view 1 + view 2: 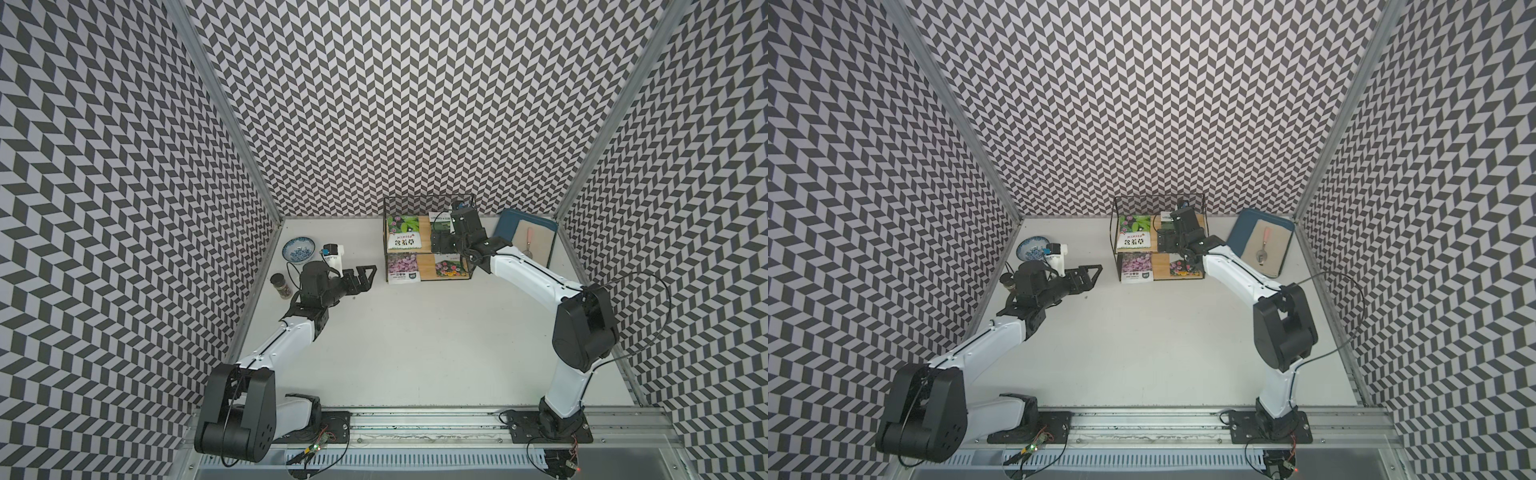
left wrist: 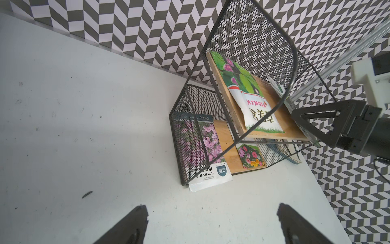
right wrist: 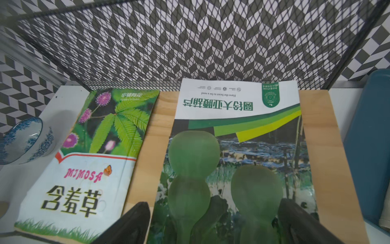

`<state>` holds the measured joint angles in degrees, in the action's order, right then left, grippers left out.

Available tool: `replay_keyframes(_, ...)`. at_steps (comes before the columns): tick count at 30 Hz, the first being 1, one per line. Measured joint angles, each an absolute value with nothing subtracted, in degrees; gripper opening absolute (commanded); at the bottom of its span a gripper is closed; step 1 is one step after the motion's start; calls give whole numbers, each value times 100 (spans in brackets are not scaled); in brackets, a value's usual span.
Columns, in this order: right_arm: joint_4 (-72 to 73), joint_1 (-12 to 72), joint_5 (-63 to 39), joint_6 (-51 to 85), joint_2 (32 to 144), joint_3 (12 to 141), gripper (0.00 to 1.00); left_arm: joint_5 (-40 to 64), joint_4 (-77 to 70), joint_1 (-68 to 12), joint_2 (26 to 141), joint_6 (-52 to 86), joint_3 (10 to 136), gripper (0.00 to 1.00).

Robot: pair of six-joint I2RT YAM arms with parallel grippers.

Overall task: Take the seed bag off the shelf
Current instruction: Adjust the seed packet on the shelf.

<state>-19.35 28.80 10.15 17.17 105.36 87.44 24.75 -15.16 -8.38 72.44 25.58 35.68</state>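
- Four seed bags lie flat on the shelf, two on each wooden board
- On the shelf's upper board, the mimosa bag lies at the left end and the gourd seed bag at the right end
- On the shelf's lower board, a pink-flower bag lies at the left, sticking out past the front edge, with a mixed-flower bag at the right
- The right gripper reaches over the shelf's upper board, jaws spread wide, one finger at each side of the gourd seed bag's near end; it grips nothing, and whether it touches the bag cannot be told
- The left gripper hangs off the shelf's left side, well apart from it, jaws likewise wide and empty
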Motion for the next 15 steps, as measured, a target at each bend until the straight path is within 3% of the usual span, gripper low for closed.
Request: replay_keyframes(15,-1754,3291,934,1623,10849,9011,99,2469,-1483,-838,7275,2536,3568,100)
